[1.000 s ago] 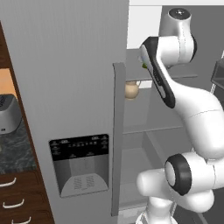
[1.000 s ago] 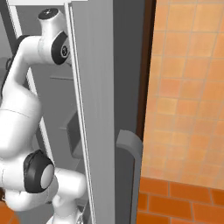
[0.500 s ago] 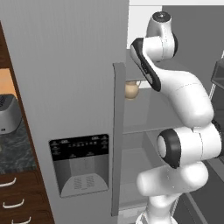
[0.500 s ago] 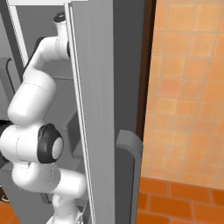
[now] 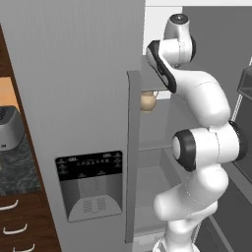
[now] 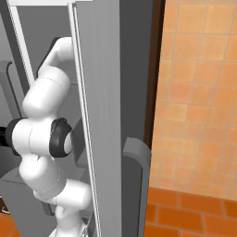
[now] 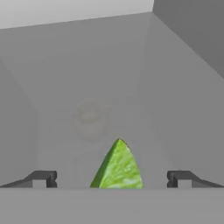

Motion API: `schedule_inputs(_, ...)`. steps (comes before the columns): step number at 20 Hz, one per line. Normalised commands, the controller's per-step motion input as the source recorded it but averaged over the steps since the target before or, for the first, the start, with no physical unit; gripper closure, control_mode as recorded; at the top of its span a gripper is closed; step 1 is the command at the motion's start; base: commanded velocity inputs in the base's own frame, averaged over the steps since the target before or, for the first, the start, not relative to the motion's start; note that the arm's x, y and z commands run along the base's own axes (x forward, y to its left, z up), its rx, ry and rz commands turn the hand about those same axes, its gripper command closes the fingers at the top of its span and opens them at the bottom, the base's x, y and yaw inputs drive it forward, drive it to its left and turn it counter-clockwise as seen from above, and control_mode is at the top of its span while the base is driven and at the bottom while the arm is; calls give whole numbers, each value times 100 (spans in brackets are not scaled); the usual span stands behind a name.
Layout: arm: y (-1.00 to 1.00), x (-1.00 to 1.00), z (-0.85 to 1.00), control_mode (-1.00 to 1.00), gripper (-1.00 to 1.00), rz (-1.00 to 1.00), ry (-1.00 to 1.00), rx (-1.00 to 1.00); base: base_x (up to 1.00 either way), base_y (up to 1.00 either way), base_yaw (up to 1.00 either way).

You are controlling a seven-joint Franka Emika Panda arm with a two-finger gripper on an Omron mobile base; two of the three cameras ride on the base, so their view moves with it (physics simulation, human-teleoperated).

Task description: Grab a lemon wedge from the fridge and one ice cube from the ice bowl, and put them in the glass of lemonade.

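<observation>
In the left base view, a grey toaster (image 5: 9,129) stands on the dark counter (image 5: 18,170) at the far left. Next comes the fridge (image 5: 78,78) with its black dispenser panel (image 5: 91,184) and long grey handle (image 5: 132,152). Right of the handle, a tan jug (image 5: 147,101) sits on an inner shelf, and the white arm (image 5: 202,147) reaches in beside it. In the hand view, the gripper (image 7: 111,179) is spread wide, with the lemon wedge (image 7: 118,166) between its fingertips (image 7: 41,178), touching neither.
</observation>
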Motion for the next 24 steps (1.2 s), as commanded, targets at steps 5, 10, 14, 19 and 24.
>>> schedule_inputs(5,-8,1,-4,-100,-100,0,1,0,0,0,0)
schedule_inputs(10,0,26,-16,-100,-100,0,3,0,0,0,0)
schedule_inputs(14,4,-13,0,-100,-100,0,4,0,0,0,0)
schedule_inputs(19,7,7,-1,-100,-100,0,1,0,0,0,0)
schedule_inputs(24,0,-2,-23,-100,-100,0,6,0,0,0,0)
